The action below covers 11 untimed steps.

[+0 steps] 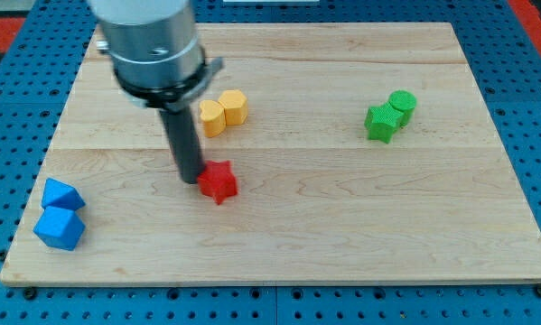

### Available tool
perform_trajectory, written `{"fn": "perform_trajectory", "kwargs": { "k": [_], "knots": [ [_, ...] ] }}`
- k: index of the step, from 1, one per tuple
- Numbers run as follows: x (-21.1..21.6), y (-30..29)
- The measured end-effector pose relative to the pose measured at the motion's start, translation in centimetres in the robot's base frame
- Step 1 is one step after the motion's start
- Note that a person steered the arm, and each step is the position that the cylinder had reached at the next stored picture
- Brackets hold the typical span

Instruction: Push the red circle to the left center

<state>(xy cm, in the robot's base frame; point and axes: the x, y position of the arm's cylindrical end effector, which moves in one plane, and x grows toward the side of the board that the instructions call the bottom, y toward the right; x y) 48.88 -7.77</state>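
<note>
My tip (pixel 191 179) rests on the wooden board (pixel 342 226), left of the middle. It touches the left side of a red star-shaped block (pixel 219 181). This is the only red block I see; no red circle shows. The arm's grey body (pixel 153 41) hides part of the board at the view's top left.
A yellow heart-like block (pixel 212 118) and a yellow hexagon (pixel 235 106) sit together just above the red star. A green block (pixel 379 124) and a green cylinder (pixel 402 103) sit at the upper right. Two blue blocks (pixel 62 194) (pixel 60 228) sit at the lower left corner.
</note>
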Motion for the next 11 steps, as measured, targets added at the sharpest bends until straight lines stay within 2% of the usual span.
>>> {"fn": "perform_trajectory", "kwargs": {
  "k": [1,2,3,8,9,10,11],
  "knots": [
    [-1.4,2.4],
    [-4.3,-1.5],
    [-5.0,-7.2],
    [-4.0,-7.0],
    [-2.7,-7.8],
    [-4.1,-12.7],
    [-6.4,-13.6]
  ]
}}
